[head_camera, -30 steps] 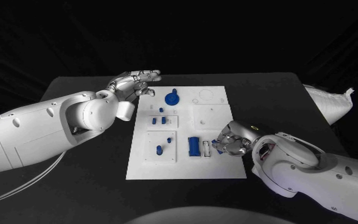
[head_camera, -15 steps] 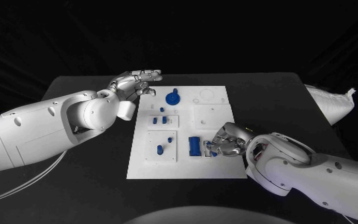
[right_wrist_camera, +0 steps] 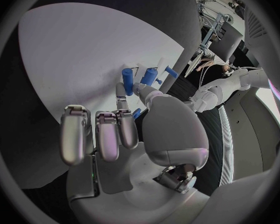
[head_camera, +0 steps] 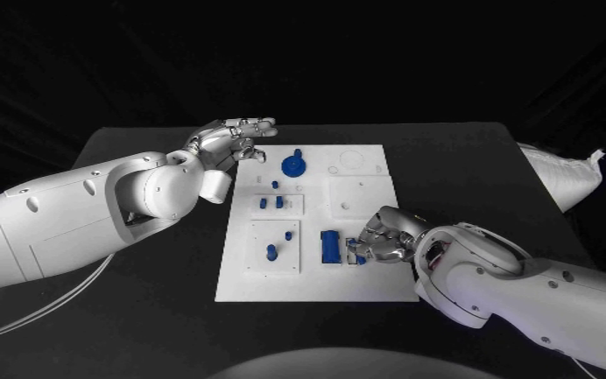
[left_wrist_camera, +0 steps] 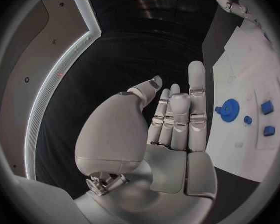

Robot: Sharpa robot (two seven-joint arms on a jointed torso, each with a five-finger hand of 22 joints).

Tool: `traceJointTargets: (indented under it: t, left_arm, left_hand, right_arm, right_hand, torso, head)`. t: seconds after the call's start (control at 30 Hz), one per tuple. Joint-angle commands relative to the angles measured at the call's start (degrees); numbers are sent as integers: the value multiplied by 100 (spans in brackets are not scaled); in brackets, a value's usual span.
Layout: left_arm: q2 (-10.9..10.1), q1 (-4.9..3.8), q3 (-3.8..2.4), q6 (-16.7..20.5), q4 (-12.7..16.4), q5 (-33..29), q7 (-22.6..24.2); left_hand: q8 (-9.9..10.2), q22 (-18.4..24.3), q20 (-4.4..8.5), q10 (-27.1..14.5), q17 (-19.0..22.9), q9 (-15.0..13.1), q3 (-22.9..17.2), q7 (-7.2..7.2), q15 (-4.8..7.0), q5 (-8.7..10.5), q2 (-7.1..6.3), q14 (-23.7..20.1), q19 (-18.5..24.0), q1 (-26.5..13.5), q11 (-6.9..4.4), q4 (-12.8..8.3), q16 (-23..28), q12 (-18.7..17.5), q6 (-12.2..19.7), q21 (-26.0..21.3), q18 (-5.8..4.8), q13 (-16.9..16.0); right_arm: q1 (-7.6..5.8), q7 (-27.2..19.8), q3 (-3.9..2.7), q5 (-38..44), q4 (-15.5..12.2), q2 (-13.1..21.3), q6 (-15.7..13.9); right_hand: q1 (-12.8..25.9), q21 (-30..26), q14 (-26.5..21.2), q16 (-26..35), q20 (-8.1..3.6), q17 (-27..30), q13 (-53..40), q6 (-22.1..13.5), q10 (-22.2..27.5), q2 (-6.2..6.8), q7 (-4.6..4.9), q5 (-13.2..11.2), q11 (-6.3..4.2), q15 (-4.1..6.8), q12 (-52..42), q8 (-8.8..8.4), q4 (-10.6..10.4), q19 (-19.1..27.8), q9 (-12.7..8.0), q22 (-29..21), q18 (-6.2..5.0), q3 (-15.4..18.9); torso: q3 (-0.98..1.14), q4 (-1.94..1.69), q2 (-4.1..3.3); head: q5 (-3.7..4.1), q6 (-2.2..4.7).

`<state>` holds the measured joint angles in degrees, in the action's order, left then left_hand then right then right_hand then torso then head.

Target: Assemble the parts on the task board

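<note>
- Since 1 s ago: right hand (head_camera: 379,241) has shifted only slightly over the task board (head_camera: 366,284), now near the tall blue block (head_camera: 329,247) at the board's near-right area; left hand (head_camera: 235,138) unchanged.
- Right hand: fingers curled in, small blue part (right_wrist_camera: 128,78) pinched at fingertips (right_wrist_camera: 122,102), held above the board.
- Left hand: released, fingers straight & together, holding nothing, hovering by board's far-left corner near the blue gear (head_camera: 293,166).
- Board sits mid-counter (head_camera: 151,300).
</note>
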<state>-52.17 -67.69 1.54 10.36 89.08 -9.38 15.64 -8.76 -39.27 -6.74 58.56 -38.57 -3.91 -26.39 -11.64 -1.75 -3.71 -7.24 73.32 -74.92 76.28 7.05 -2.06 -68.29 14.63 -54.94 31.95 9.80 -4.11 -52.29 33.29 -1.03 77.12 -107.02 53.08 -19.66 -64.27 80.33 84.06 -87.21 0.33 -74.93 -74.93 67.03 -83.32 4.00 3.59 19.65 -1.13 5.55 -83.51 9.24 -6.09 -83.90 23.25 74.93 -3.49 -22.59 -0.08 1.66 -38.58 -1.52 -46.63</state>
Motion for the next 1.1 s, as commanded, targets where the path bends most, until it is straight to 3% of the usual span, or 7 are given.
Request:
traceJointTargets:
  t: [0.03, 0.83, 1.1]
  left_arm:
    - [3, -2, -4, -128, 20, 87, 6]
    - [-5, -3, -4, -126, 31, 95, -1]
    - [-1, -3, -4, -126, 26, 95, -3]
  left_hand:
    - [-23, 5, -23, -41, 5, -3, 20, 8, -2, -2, 28, -31, 12, -43, 18, 2, -40, 32, 51, -33, 51, 2]
    - [-25, 6, -24, -52, 13, -2, 26, 6, -3, -2, 25, -34, 13, -51, 21, 6, -39, 37, 59, -35, 51, 3]
    - [-27, 8, -26, -62, 15, -2, 31, 4, -5, -2, 26, -35, 13, -58, 23, 10, -41, 43, 67, -36, 51, 3]
  right_arm:
    - [12, 41, 10, 45, 25, -31, 247]
    - [-4, 50, 10, 157, 96, -124, 509]
    - [-6, 45, 10, 185, 87, -132, 528]
  right_hand:
    - [52, 24, 502, -28, -15, -1026, -1171, 224, -506, -12, -174, 6, -130, 47, -24, 31, -22, -165, 29, 47, 29, 70]
    - [223, 39, 509, -49, -70, -1069, -1148, 382, -501, -100, -274, -164, -211, 112, 35, 237, -143, -175, 237, 81, 35, 358]
    - [432, 55, 515, -66, -94, -1103, -1168, 405, -513, -123, -303, -165, -236, 134, 4, 352, -342, -186, 363, 111, 42, 604]
  torso:
    - [0, 6, -2]
    - [4, 6, -2]
    - [4, 5, -2]
  head:
    - [-4, 0]
    - [-22, -25]
    - [-25, -28]
